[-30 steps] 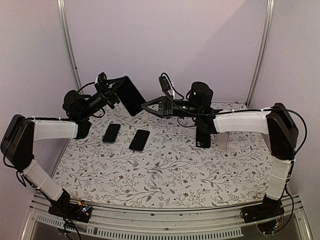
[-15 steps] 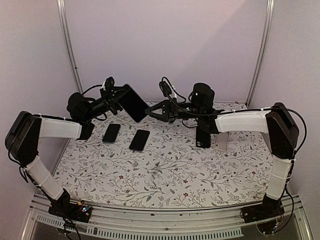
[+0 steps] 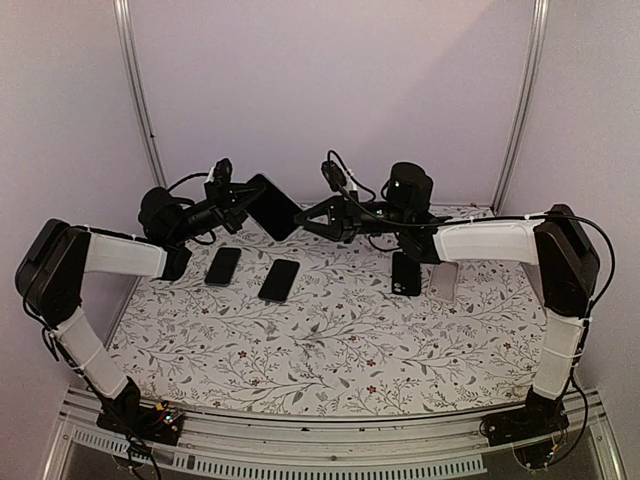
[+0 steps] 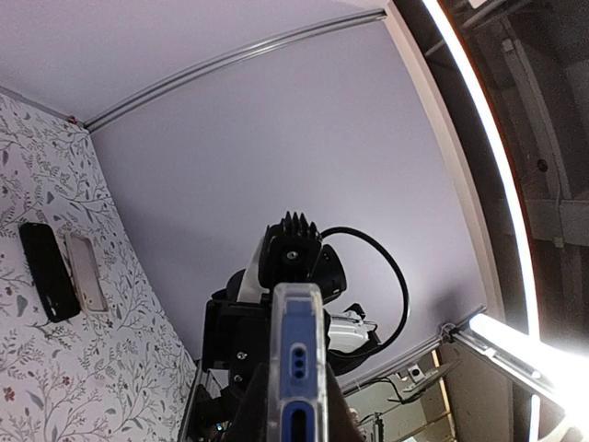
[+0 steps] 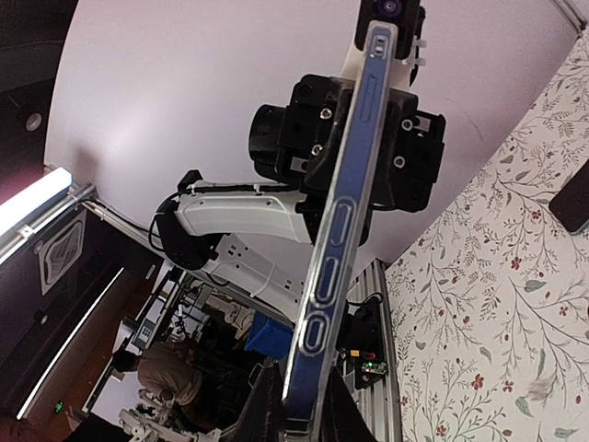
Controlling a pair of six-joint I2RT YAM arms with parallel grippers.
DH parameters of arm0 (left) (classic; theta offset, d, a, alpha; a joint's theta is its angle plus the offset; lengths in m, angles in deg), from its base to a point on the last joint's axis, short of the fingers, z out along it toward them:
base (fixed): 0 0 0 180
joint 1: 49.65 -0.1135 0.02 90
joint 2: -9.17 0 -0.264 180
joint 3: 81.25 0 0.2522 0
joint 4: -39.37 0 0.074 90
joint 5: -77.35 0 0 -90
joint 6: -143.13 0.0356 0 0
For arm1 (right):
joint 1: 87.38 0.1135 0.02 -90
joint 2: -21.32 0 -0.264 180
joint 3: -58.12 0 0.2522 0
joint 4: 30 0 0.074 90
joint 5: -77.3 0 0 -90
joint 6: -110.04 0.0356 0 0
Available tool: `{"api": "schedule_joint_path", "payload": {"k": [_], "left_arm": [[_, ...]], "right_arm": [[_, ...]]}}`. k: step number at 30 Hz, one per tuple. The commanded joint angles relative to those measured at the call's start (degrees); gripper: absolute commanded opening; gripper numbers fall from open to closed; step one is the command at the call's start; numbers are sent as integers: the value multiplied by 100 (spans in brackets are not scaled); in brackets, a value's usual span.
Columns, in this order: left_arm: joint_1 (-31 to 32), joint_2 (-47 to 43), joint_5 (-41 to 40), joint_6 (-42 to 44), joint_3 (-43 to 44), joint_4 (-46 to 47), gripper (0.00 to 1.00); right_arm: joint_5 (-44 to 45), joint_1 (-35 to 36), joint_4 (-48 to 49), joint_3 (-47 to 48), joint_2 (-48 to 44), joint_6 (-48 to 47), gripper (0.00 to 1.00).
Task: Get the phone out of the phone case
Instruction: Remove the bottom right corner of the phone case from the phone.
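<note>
Phone case [image 5: 337, 230], with the phone [image 3: 272, 206] apparently seated inside it, is suspended in the air above the far part of the surface [image 3: 330, 340], tilted on a corner between the two arms. The left end effector [image 3: 243, 197] is clamped narrow on one end, and the right end effector [image 3: 304, 217] is clamped narrow on the opposite end. Neither wrist view shows how deep each grip reaches.

Hazards:
- If you pull the arms apart while both grips pinch case and phone together, nothing separates and the case may slip free.
- If one grip lets go, the load pivots and can drop onto the other phones [image 3: 279, 280] lying below.
- Flex the case rim gently, because hard twisting may crack the screen.
</note>
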Motion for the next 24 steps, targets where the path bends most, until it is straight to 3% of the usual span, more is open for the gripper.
{"api": "schedule_joint_path", "payload": {"k": [1,6,9,15,24], "left_arm": [[34,45,44,-295,89,74,0],[45,134,-351,-958,51,709,0],[51,74,-493,-1072,155,800,0],[46,-21,-593,-960,277,759,0],[68,-33,-629,-911,313,873,0]], "right_arm": [[68,-81,124,173,-172,-360,7],[137,-62,281,128,-359,-662,39],[302,-64,417,-16,-512,-759,48],[546,-83,712,-234,-677,-662,49],[457,-75,975,-184,-540,-287,41]]}}
